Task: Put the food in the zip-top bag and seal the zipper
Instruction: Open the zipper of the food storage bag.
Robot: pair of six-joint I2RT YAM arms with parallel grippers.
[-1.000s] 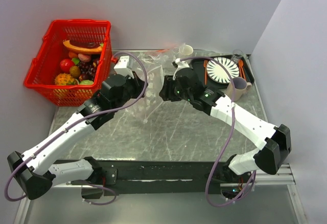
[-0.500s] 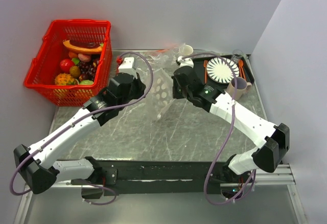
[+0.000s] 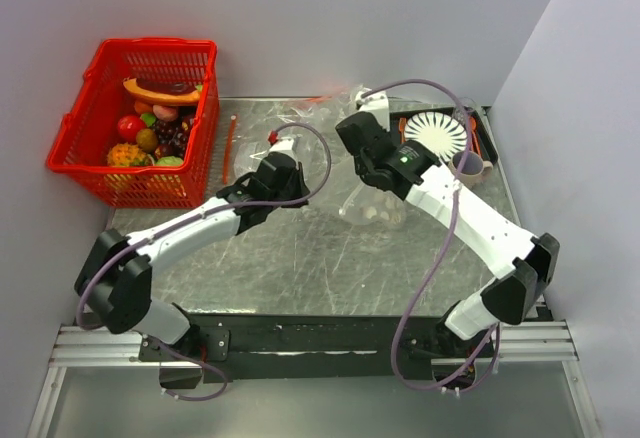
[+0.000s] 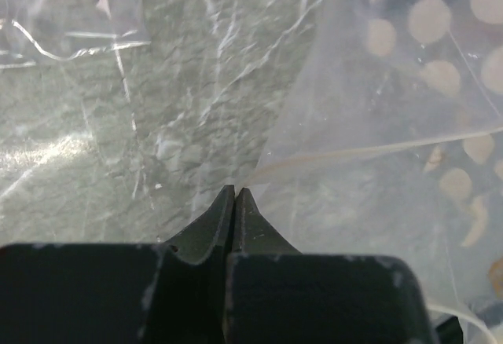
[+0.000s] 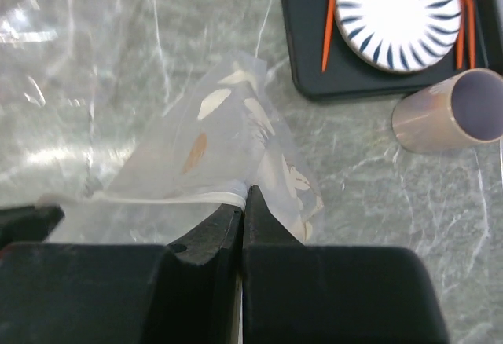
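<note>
The zip-top bag (image 3: 376, 204) is a clear pouch printed with pale spots, sagging onto the table between the two arms. My right gripper (image 3: 365, 170) is shut on the right end of its pale zipper (image 5: 173, 199), with the gripper's tips (image 5: 246, 191) pinching the strip. My left gripper (image 3: 300, 180) is shut too, its tips (image 4: 236, 189) at the bag's left corner where the zipper (image 4: 354, 155) begins. The food (image 3: 150, 138) lies in the red basket (image 3: 150, 46) at the back left. I see no toy food inside the bag.
A black tray (image 3: 478, 118) at the back right holds a striped plate (image 3: 435, 133) and orange forks; a beige cup (image 3: 462, 168) lies beside it. A long orange-red strip (image 3: 229, 153) lies by the basket. More clear plastic (image 3: 320, 108) is crumpled at the back.
The right gripper has shut on the bag's zipper. Both grippers and the bag have shifted right, the left arm stretching out, and the orange-red strip by the basket is uncovered.
</note>
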